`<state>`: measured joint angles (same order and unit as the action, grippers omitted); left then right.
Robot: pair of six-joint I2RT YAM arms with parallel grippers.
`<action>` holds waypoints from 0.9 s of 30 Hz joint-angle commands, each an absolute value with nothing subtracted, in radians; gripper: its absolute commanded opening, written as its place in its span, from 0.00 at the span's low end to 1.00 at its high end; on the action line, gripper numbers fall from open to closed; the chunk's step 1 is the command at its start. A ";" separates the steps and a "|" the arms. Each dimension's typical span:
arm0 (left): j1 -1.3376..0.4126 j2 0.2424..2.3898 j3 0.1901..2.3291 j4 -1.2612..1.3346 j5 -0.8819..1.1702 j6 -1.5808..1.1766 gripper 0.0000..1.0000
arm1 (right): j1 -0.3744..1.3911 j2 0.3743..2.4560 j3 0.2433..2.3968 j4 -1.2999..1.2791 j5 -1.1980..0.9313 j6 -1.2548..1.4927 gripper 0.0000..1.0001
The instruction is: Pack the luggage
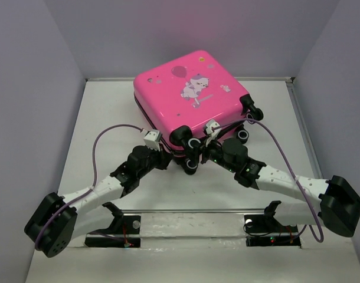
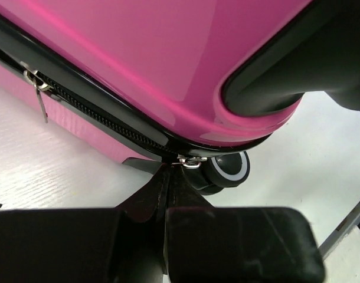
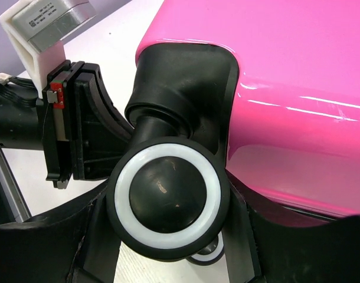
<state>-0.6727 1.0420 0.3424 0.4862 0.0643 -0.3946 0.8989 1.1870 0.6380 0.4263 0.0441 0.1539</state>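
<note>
From above, the suitcase (image 1: 189,94) is lying shut, so its lid is hiding the inside. The wrists are covering the fingertips of the left gripper (image 1: 168,154) and right gripper (image 1: 206,150) at its near corner. In the left wrist view the shell is running off the top and left edges. The left fingers (image 2: 138,203) are pressing together, but the zipper pull (image 2: 189,160) at their tips is showing too small to tell whether it is pinched. In the right wrist view 1 wheel (image 3: 168,197) is blocking the gap between the 2 right fingers (image 3: 79,242). The bottom edge is cutting them off, and whether they are touching the wheel is not showing.
</note>
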 commanded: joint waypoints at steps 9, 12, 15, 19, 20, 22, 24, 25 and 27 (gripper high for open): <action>-0.670 0.979 0.422 0.437 -0.292 -0.428 0.06 | 0.881 1.088 0.600 0.460 0.081 0.235 0.07; -0.673 0.960 0.388 0.537 -0.099 -0.393 0.06 | 0.881 1.069 0.592 0.442 0.097 0.232 0.07; -0.673 0.922 0.341 0.598 0.071 -0.351 0.06 | 0.881 1.058 0.597 0.423 0.107 0.226 0.07; -0.678 0.893 0.304 0.591 0.195 -0.313 0.29 | 0.881 1.057 0.606 0.408 0.120 0.218 0.07; -0.687 0.888 0.292 0.592 0.213 -0.310 0.37 | 0.881 1.055 0.610 0.399 0.124 0.216 0.07; -0.693 0.888 0.285 0.597 0.225 -0.308 0.40 | 0.881 1.049 0.615 0.387 0.126 0.215 0.07; -0.703 0.899 0.284 0.615 0.264 -0.302 0.42 | 0.881 1.034 0.620 0.365 0.117 0.213 0.07; -0.704 0.905 0.290 0.620 0.276 -0.298 0.42 | 0.881 1.026 0.621 0.357 0.115 0.212 0.07; -0.715 0.933 0.307 0.624 0.279 -0.282 0.44 | 0.881 1.009 0.621 0.341 0.106 0.210 0.07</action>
